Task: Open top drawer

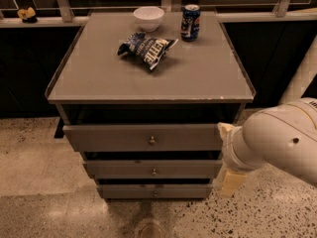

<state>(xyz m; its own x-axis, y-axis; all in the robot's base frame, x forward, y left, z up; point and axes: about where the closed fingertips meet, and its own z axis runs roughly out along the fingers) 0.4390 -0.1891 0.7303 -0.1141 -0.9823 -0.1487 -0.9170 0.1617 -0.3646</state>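
The top drawer (114, 137) is the widest grey front of three, under the cabinet's tabletop, with a small brass knob (152, 141) at its centre. A dark gap shows above it. Two narrower drawer fronts (153, 169) sit below it. My gripper (232, 181) hangs at the end of the white arm (277, 143), low at the right of the drawer fronts, beside their right ends and apart from the knob.
On the cabinet top (198, 78) lie a blue chip bag (146, 47), a white bowl (148, 18) and a blue can (190, 22). A railing and dark wall stand behind. Speckled floor (44, 182) surrounds the cabinet.
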